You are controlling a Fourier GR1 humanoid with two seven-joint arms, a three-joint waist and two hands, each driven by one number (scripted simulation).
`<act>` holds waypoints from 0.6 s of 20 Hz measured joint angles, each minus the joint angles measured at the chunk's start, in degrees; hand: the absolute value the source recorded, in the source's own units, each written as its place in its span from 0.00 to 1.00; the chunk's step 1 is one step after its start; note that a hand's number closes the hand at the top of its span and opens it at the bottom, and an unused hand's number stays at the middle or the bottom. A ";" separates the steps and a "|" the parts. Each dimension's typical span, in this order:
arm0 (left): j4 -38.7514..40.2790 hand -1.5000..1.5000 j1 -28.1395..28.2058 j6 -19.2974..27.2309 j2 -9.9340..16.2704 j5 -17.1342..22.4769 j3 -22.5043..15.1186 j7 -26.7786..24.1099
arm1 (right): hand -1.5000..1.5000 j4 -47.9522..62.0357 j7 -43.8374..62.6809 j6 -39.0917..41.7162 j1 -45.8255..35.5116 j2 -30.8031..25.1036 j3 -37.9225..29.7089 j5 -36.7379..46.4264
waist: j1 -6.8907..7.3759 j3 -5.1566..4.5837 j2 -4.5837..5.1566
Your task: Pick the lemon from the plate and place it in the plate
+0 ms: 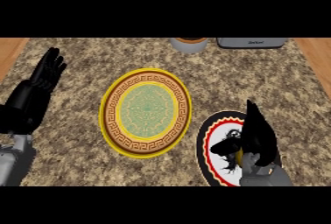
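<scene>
Right hand covers lemon on round black-rimmed plate; granite counter.

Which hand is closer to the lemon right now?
Right. The right hand is directly over the lemon on the black-rimmed plate, its fingers around it. The left hand rests open at the far left edge, beyond the yellow-rimmed plate.

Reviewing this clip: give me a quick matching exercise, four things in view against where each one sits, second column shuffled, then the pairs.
Things:
1. gold-rimmed plate
2. black-rimmed plate
3. left hand
4. right hand

Places:
A. open, fingers up, at the left edge
B. over the plate at lower right, a bit of yellow under it
C. middle of the counter
D. lower right, partly under a hand

Pairs: 1-C, 2-D, 3-A, 4-B
</scene>
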 measured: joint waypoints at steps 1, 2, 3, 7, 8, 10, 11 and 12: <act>0.06 0.50 -0.12 -0.16 -0.04 0.04 0.09 0.01 | 0.00 -0.66 0.53 1.00 0.33 0.28 -0.02 0.14 | 0.06 0.02 0.04; 0.48 0.50 0.08 -0.57 0.10 0.04 0.35 -0.56 | 0.00 -1.56 1.11 2.00 0.47 0.57 -0.06 0.44 | 0.10 0.04 0.08; 0.31 0.50 -0.15 -0.63 0.11 -0.02 0.42 -0.39 | 0.00 -1.42 1.23 2.83 0.31 0.76 -0.65 0.52 | 0.24 0.05 0.13; 0.44 0.50 0.52 -0.85 -0.61 -0.61 0.19 -1.37 | 0.00 -1.27 1.50 5.72 0.71 0.73 -2.80 1.70 | 0.48 0.09 0.25; 0.82 0.50 0.40 -0.80 -0.84 -0.84 0.16 -1.73 | 0.00 -1.17 1.53 6.51 0.83 0.67 -3.44 1.84 | 0.42 0.10 0.30; 1.08 0.50 -0.32 -1.16 -0.66 -0.53 0.59 -1.14 | 0.00 -0.56 1.39 7.66 1.91 1.19 -4.20 2.47 | 0.41 0.11 0.33; 1.31 0.50 -0.74 -1.26 -0.76 -0.55 0.59 -0.95 | 0.00 -0.38 1.17 8.19 2.52 1.38 -4.72 2.63 | 0.37 0.12 0.35; 1.42 0.50 -0.69 -1.38 -0.81 -0.55 0.74 -1.19 | 0.00 -0.36 1.11 8.78 2.94 1.45 -5.42 2.49 | 0.40 0.13 0.36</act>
